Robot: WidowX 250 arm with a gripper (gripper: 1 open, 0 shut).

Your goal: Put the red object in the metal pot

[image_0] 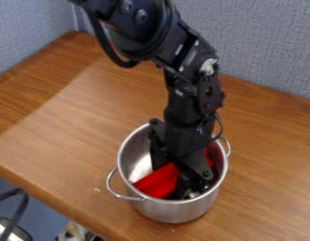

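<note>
While the black arm (157, 42) reaches straight down from above, its claw (185, 174) sits inside the metal pot (170, 209), its fingers closed around the red object (155, 178). That object is one bright red, matte, rounded bar, leaning low in the pot, with more red showing at the far rim beside the claw. Around the claw stands the single shiny steel pot, straight-walled, a loop handle at its left. Beneath lies the wooden tabletop (57, 104). No writing is readable.
</note>
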